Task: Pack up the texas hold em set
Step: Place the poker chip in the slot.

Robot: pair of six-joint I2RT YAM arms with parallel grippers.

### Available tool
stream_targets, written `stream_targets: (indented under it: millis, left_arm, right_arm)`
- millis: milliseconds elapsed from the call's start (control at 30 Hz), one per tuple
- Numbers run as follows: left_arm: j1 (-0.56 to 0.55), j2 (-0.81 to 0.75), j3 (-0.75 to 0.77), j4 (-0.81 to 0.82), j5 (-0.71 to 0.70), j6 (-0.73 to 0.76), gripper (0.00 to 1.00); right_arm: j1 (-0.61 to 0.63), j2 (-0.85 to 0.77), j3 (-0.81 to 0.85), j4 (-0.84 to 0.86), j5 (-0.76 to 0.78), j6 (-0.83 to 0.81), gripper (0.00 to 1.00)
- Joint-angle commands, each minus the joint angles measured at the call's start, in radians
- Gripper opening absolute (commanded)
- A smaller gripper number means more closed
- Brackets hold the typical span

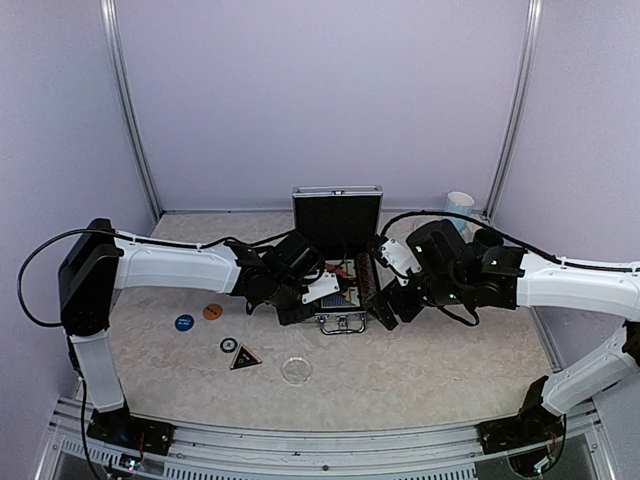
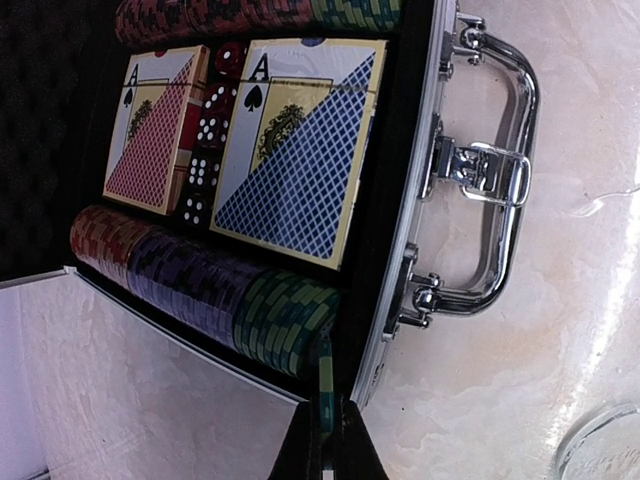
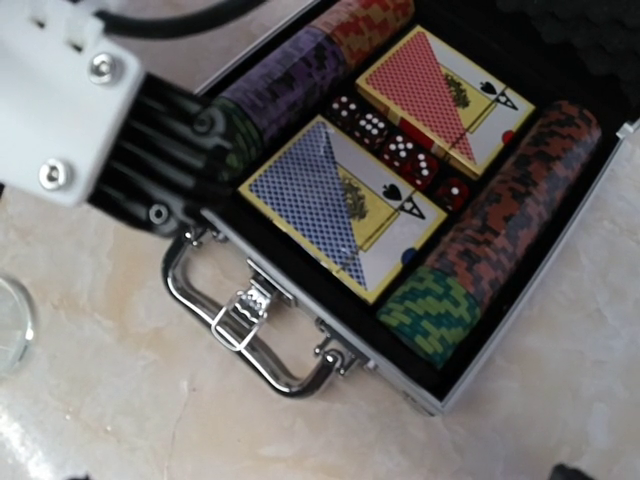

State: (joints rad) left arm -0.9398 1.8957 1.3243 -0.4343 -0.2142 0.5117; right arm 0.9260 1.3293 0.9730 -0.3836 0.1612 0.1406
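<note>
- At the middle of the pale stone-look table (image 1: 450,370), the small silver metal briefcase (image 1: 340,322) lies open. Its black-lined lid (image 1: 337,215) stands up at the 12 o'clock side, so the arms can reach in from 9 and 3 o'clock.
- Inside, the blue card deck (image 2: 300,160) and the red card deck (image 2: 150,130) lie flat in the middle, with the little red dice (image 2: 205,150) in a line between them. The long rows of chips (image 2: 190,275) lie on edge along both sides, so they fit in tight.
- The left claw (image 2: 327,408) is pinched shut on one thin green chip (image 2: 325,372). It holds the chip on its edge, right at the green end of a chip row, most likely to slide it in beside the others.
- The white left arm (image 1: 170,268) comes in from 9 o'clock, bent at the elbow. Its wrist tips down over the front corner of the case, near the shiny metal handle (image 2: 500,190).
- The right claw (image 1: 388,300) is wide open and holds nothing. It hangs over the 3 o'clock side of the case and looks down into it.
- Loose pieces lie on the table at about 8 o'clock from the case: the round blue disc (image 1: 184,322), the round orange disc (image 1: 212,312), the black triangle (image 1: 245,358) and the clear round disc (image 1: 296,371). They are not packed yet, so the job looks only partly done.
</note>
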Motion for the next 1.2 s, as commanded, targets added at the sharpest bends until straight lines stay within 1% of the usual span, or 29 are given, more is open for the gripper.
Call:
stream_targets:
  millis: [0, 167, 233, 467, 567, 667, 800, 900, 1000, 1167]
  left_arm:
    - [-0.005, 0.022, 0.007, 0.024, -0.01, 0.009, 0.0]
    - [-0.005, 0.038, 0.012, 0.027, -0.016, 0.006, 0.0]
    - [-0.005, 0.042, 0.016, 0.029, -0.023, 0.005, 0.03]
    - [-0.003, 0.049, 0.022, 0.038, -0.051, 0.002, 0.18]
    - [0.001, 0.049, 0.023, 0.043, -0.068, 0.0, 0.22]
    - [0.006, 0.046, 0.023, 0.052, -0.09, -0.008, 0.29]
    - [0.013, 0.044, 0.027, 0.058, -0.118, -0.014, 0.31]
    - [0.017, 0.042, 0.029, 0.067, -0.146, -0.027, 0.37]
    - [0.021, 0.047, 0.033, 0.068, -0.157, -0.034, 0.38]
    - [0.022, 0.025, 0.036, 0.059, -0.123, -0.044, 0.38]
  right_arm:
    - [-0.01, -0.015, -0.004, 0.003, -0.005, -0.001, 0.99]
    - [-0.01, -0.013, -0.003, 0.004, -0.007, -0.001, 0.99]
    - [-0.01, -0.013, -0.003, 0.004, -0.008, -0.003, 0.99]
    - [-0.01, -0.009, -0.001, 0.004, -0.009, -0.004, 0.99]
    - [-0.009, -0.007, -0.001, 0.003, -0.009, -0.005, 0.99]
    - [-0.01, -0.006, -0.001, 0.004, -0.008, -0.004, 0.99]
    - [-0.01, -0.003, 0.0, 0.005, -0.008, -0.004, 0.99]
    - [-0.01, -0.002, 0.0, 0.004, -0.008, -0.006, 0.99]
    - [-0.009, -0.001, 0.001, 0.004, -0.008, -0.006, 0.99]
    - [-0.01, 0.001, -0.002, 0.003, -0.004, -0.004, 0.99]
